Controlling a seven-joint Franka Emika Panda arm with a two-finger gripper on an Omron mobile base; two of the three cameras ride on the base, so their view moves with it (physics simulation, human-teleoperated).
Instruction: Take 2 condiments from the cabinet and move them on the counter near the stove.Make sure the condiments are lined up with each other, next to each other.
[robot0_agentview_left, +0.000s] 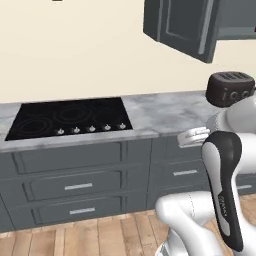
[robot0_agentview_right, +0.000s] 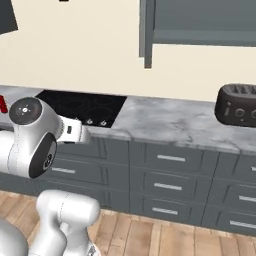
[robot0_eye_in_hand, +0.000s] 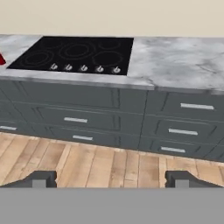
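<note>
Nearest the hand camera, the gripper stood with its two dark fingertips wide apart and nothing between them, aimed out and slightly down over the wooden floor toward the dark grey drawers. In the base views the white arm was raised in front of those drawers, its gripper at about the height of the counter.

Beyond the drawers lay the marble counter, with the stove set into it, its silver knobs along the front edge. A small sliver of red showed on the counter just past the stove's far-left side in the hand view, and again at the left edge of the right base view; it may be one condiment bottle, but too little was visible to say. A black toaster sat on the counter to the right.

Farthest and highest was the cabinet, its door swung open; what it held could not be made out from this angle.

Judged from this, the cabinet lay up and to the right of the gripper, well apart, so the coming reach would have to rise steeply.
</note>
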